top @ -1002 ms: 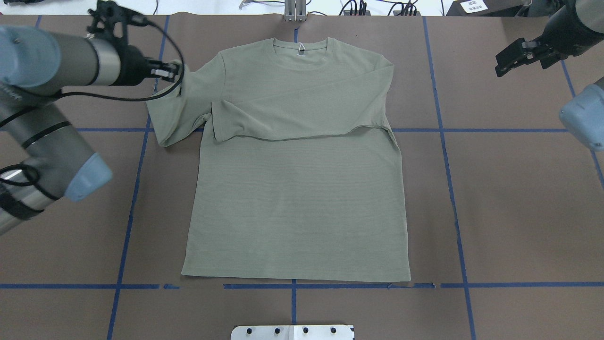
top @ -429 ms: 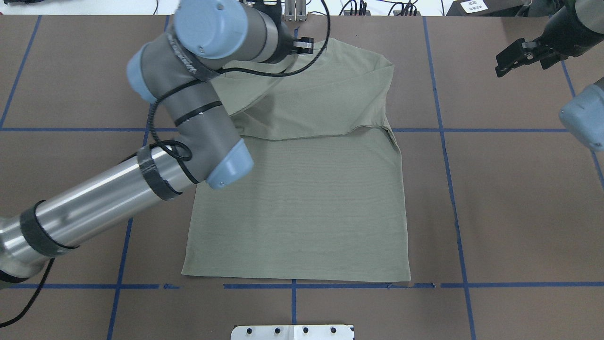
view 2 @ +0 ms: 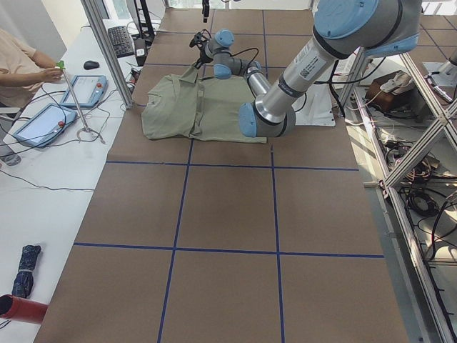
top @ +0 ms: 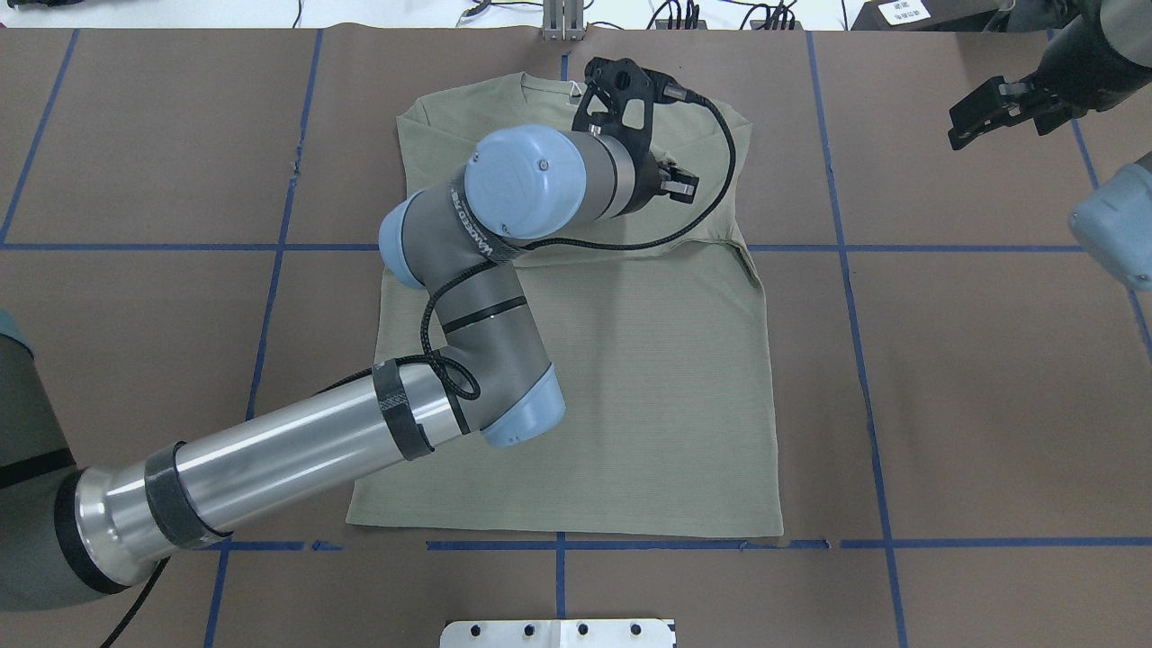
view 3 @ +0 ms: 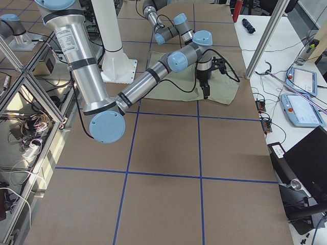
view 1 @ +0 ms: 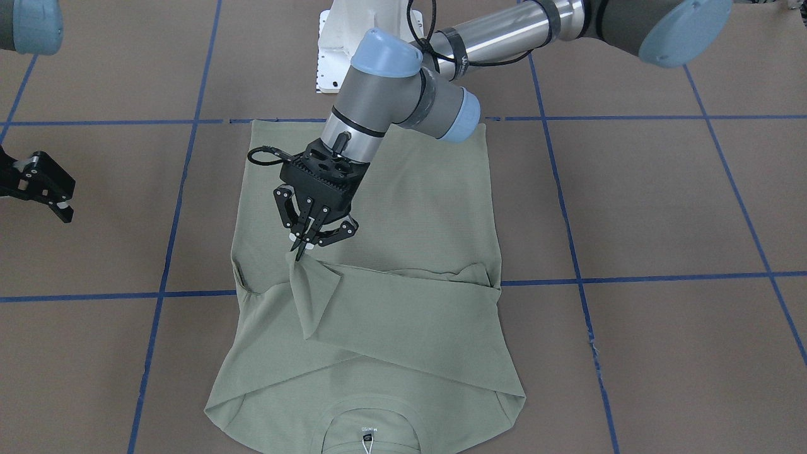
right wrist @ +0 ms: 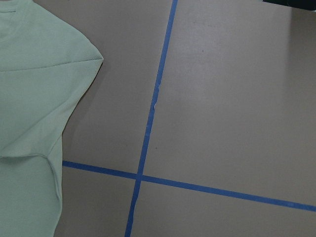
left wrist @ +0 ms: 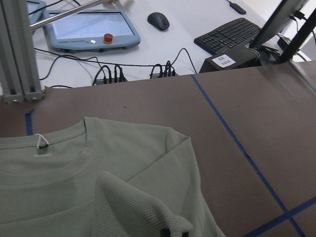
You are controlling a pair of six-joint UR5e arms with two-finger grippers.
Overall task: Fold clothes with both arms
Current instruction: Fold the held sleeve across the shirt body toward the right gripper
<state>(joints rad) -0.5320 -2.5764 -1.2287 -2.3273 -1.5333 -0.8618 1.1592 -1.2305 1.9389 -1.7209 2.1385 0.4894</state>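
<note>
The sage-green shirt (top: 585, 387) lies flat, collar at the table's far edge, its right sleeve folded across the chest. My left gripper (view 1: 301, 247) is shut on the left sleeve's cuff (view 1: 309, 284) and holds it a little above the chest, right of the collar; it also shows from overhead (top: 681, 184). In the left wrist view the pinched cuff (left wrist: 168, 224) sits at the bottom edge, below and right of the collar (left wrist: 44, 158). My right gripper (top: 961, 126) hangs open and empty over bare table, right of the shirt, and shows in the front view (view 1: 50, 192).
Blue tape lines (top: 855, 360) grid the brown table cover. The white pedestal base (view 1: 334, 44) stands at the near edge. A metal post (top: 562, 22), cables, tablets (left wrist: 89, 29) and a keyboard (left wrist: 227, 34) lie beyond the far edge.
My left arm has swept from the shirt's left side across it to the right, carrying the left sleeve over the chest. The right gripper has stayed in place.
</note>
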